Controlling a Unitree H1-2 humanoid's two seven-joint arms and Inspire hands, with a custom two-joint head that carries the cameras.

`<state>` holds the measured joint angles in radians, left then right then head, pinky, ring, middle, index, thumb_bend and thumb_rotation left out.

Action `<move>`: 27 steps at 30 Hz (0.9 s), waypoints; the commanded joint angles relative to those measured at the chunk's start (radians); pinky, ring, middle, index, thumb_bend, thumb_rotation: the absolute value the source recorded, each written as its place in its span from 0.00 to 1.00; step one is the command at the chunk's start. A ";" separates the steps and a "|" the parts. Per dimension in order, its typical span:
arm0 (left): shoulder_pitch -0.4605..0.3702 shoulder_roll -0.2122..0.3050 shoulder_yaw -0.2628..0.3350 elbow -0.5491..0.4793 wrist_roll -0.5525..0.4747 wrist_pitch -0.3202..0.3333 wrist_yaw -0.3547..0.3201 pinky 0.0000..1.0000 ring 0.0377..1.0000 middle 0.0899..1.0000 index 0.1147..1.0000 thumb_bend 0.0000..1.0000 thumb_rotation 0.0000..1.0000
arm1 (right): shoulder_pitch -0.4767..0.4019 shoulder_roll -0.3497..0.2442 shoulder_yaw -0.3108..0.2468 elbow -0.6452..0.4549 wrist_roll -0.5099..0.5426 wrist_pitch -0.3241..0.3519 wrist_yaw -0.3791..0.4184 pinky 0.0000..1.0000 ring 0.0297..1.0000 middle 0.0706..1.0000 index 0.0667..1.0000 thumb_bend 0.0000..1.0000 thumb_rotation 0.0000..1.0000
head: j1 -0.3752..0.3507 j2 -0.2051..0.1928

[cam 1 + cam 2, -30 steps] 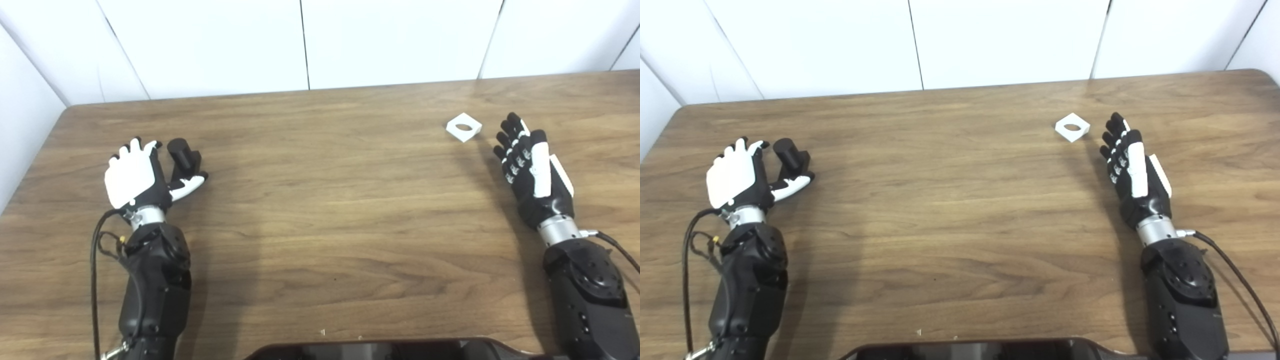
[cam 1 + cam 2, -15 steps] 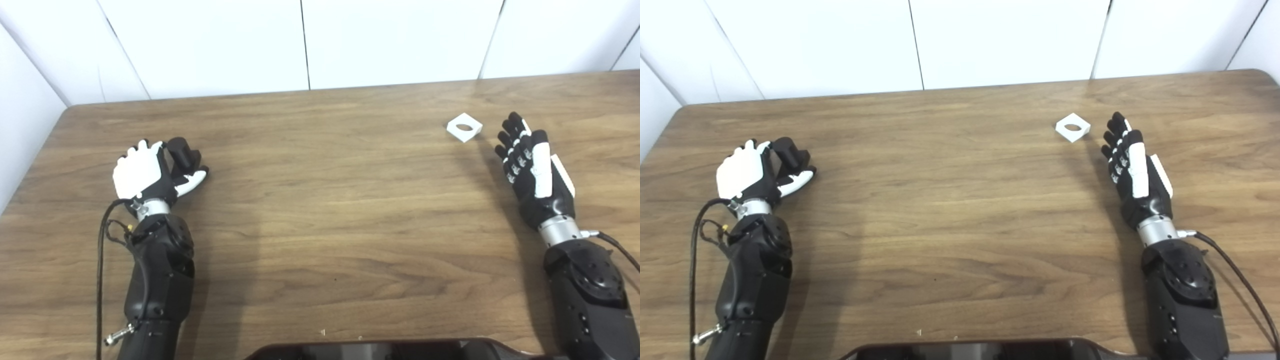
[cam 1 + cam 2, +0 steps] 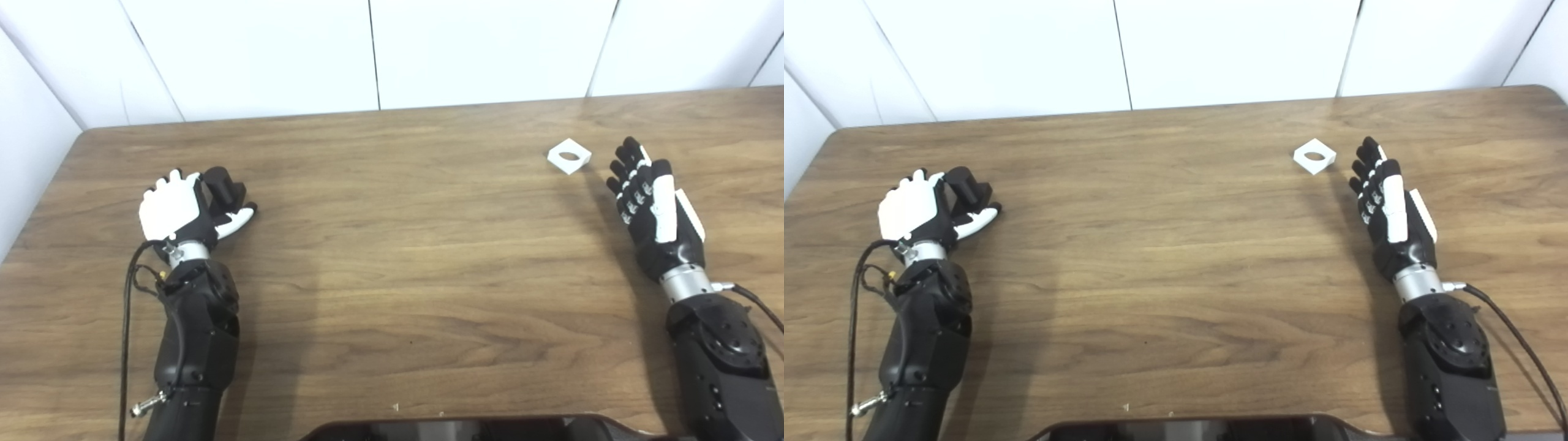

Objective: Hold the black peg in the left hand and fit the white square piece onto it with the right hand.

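The black peg (image 3: pixel 224 187) rests on the wooden table (image 3: pixel 404 245) at the left. My left hand (image 3: pixel 174 211) has its fingers open at the peg's left side and its white thumb under the peg's near side, but the peg is not gripped. The white square piece (image 3: pixel 569 155), with a round hole, lies flat at the far right. My right hand (image 3: pixel 652 205) is open, fingers stretched and together. It lies just right of and nearer than the piece, a small gap away and not touching it.
White wall panels (image 3: pixel 367 55) close off the table's far edge and the left side. A dark rounded edge of the robot's body (image 3: pixel 465 429) shows at the bottom centre. A black cable (image 3: pixel 125 318) runs along the left forearm.
The left hand stayed open beside the peg, shifting slightly forward and right. The right hand and the white piece have stayed in place.
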<state>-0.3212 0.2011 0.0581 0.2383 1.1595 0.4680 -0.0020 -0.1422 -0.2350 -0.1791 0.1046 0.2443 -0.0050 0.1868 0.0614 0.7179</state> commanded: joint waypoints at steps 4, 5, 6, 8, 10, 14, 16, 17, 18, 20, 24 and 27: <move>-0.039 0.013 0.013 -0.017 0.057 0.002 -0.033 1.00 1.00 0.98 0.76 0.75 0.57 | 0.034 0.012 0.006 0.034 0.011 -0.008 0.009 1.00 1.00 1.00 1.00 0.63 1.00 | 0.002 0.000; -0.038 0.012 0.014 -0.018 0.060 0.002 -0.037 1.00 1.00 0.98 0.74 0.74 0.57 | 0.033 0.011 0.006 0.035 0.011 -0.008 0.010 1.00 1.00 1.00 1.00 0.63 1.00 | 0.003 -0.001; -0.037 0.012 0.015 -0.020 0.062 0.002 -0.039 1.00 1.00 0.98 0.73 0.74 0.57 | 0.033 0.011 0.007 0.036 0.011 -0.009 0.010 1.00 1.00 1.00 1.00 0.63 1.00 | 0.003 -0.001; -0.037 0.009 0.018 -0.021 0.066 0.002 -0.036 1.00 1.00 0.96 0.71 0.74 0.56 | 0.032 0.008 0.006 0.036 0.013 -0.007 0.013 1.00 1.00 1.00 1.00 0.63 1.00 | 0.003 0.000; -0.036 0.007 0.018 -0.024 0.066 0.002 -0.033 1.00 1.00 0.96 0.68 0.74 0.54 | 0.031 0.005 0.005 0.040 0.015 -0.010 0.016 1.00 1.00 1.00 1.00 0.63 1.00 | 0.003 0.000; -0.037 0.004 0.019 -0.024 0.052 0.002 -0.020 1.00 1.00 0.94 0.62 0.73 0.50 | 0.026 0.002 0.005 0.041 0.015 -0.010 0.020 1.00 1.00 1.00 1.00 0.63 1.00 | 0.003 -0.001; -0.038 0.005 0.018 -0.020 0.042 0.002 -0.012 1.00 1.00 0.94 0.61 0.72 0.47 | 0.025 0.000 0.006 0.045 0.014 -0.013 0.022 1.00 1.00 1.00 1.00 0.63 1.00 | 0.002 -0.002; -0.039 0.005 0.017 -0.017 0.038 0.002 -0.008 1.00 1.00 0.93 0.60 0.72 0.45 | 0.024 -0.001 0.006 0.047 0.012 -0.013 0.023 1.00 1.00 1.00 1.00 0.64 1.00 | 0.002 -0.003; -0.040 0.005 0.016 -0.014 0.033 0.002 -0.005 1.00 1.00 0.93 0.60 0.72 0.44 | 0.024 -0.002 0.006 0.049 0.011 -0.013 0.022 1.00 1.00 1.00 1.00 0.64 1.00 | 0.003 -0.004; -0.039 0.009 0.009 -0.012 0.016 0.002 0.010 1.00 1.00 0.93 0.60 0.71 0.39 | 0.023 -0.003 0.007 0.049 0.011 -0.013 0.023 1.00 1.00 1.00 1.00 0.64 1.00 | 0.002 -0.004; -0.039 0.013 0.001 -0.006 -0.016 0.001 0.042 1.00 1.00 0.92 0.57 0.71 0.32 | 0.020 -0.005 0.008 0.054 0.006 -0.020 0.021 1.00 1.00 1.00 1.00 0.64 1.00 | 0.003 -0.007; -0.038 0.015 -0.006 -0.003 -0.035 0.001 0.058 1.00 1.00 0.92 0.56 0.70 0.29 | 0.017 -0.006 0.008 0.058 0.006 -0.026 0.020 1.00 1.00 1.00 1.00 0.65 1.00 | 0.006 -0.008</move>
<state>-0.3346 0.1899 0.0534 0.2312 1.1282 0.4578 0.0416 -0.1509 -0.2469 -0.1743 0.1147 0.2469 -0.0049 0.1970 0.0659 0.7087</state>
